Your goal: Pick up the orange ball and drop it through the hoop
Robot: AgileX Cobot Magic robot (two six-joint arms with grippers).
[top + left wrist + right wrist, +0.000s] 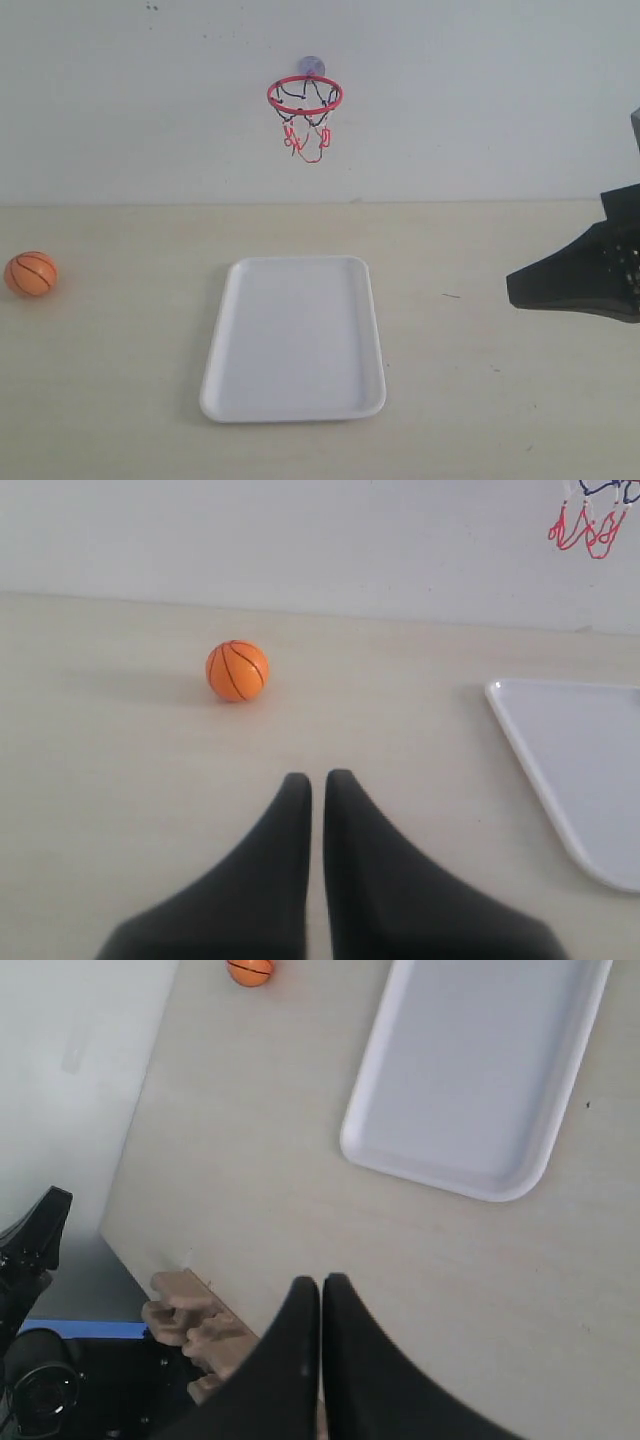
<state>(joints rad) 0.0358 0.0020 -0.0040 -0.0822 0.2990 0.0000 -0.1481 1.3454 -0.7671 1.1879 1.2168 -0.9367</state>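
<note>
The orange ball lies on the table at the far left; it also shows in the left wrist view as the orange ball and in the right wrist view as the orange ball. The hoop, red-ringed with a string net, hangs on the back wall above the white tray; part of its net shows in the left wrist view. My left gripper is shut and empty, a short way from the ball. My right gripper is shut and empty, seen as the right gripper at the right edge.
A white tray lies flat mid-table below the hoop, also seen as the tray and the tray. Tan, blocky parts rest at the table edge beside dark equipment.
</note>
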